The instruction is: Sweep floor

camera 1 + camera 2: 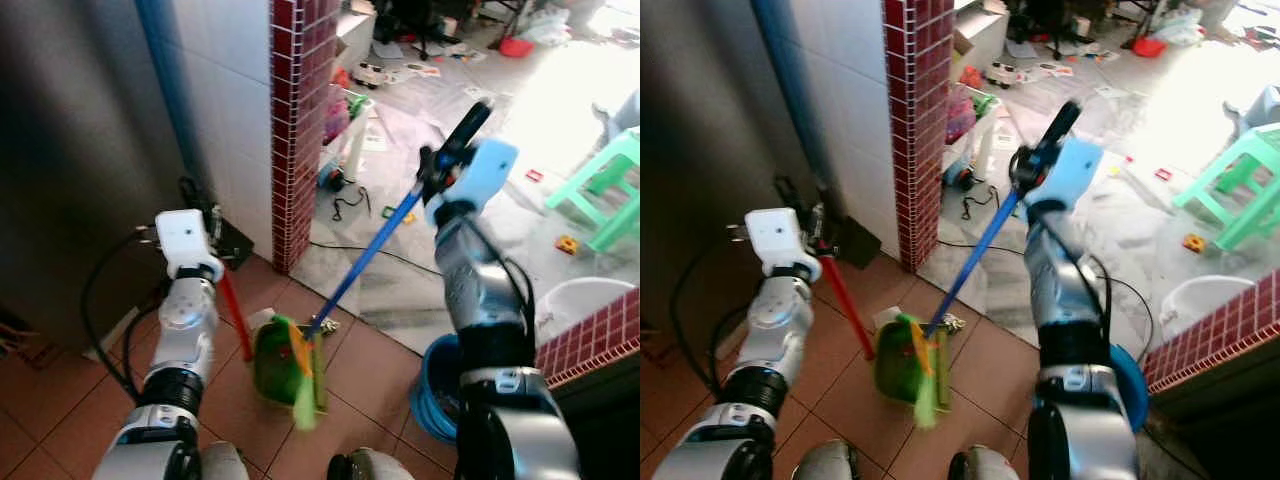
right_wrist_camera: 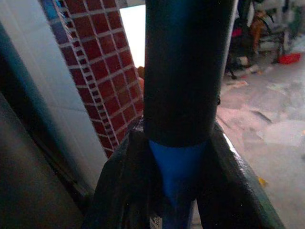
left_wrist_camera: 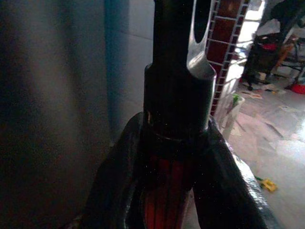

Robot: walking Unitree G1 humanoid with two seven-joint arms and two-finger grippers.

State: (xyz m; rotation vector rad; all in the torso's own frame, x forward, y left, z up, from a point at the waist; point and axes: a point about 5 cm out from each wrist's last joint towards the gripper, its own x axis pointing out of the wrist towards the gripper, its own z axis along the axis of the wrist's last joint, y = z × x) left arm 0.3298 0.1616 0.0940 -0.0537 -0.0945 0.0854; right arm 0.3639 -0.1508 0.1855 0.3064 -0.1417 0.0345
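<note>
Nearest the robot's feet, the green plastic dustpan is standing on the terracotta floor tiles, its mouth turned toward the green-bristled broom head, which is blurred and looks to be mid-stroke. The left gripper is clamping the dustpan's red handle near its top; in the left wrist view both black fingers are pressing against the shaft. The right gripper is holding the broom's blue pole just below its black grip, the fingers closed around it in the right wrist view. Judgement: debris is being drawn into the pan. To do this well, the left arm should be keeping the pan's lip flat on the tile while the right is making short, low strokes toward it. Whether anything is in the pan cannot be told. Beyond, the red-tiled pillar is marking where littered pale flooring is waiting.
</note>
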